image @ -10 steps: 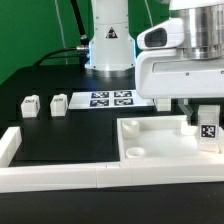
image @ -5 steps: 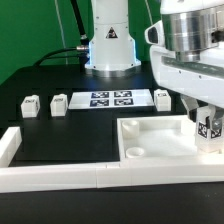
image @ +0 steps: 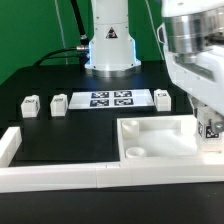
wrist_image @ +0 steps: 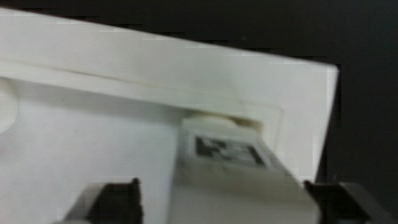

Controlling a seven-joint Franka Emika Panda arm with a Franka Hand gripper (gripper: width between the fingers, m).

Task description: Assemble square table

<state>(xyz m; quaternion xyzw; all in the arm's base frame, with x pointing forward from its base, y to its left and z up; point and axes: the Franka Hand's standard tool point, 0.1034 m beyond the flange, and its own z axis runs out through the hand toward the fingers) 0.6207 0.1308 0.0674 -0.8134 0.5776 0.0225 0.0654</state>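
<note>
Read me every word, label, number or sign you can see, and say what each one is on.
No word, number or brand name can be read in either view.
On the marker board: black-and-white coded tags, no letters.
On three loose legs: one coded tag each, too small to read.
On the leg at the tabletop corner: coded tag, blurred, no letters.

Wide exterior view; wrist close above shared tabletop corner
</note>
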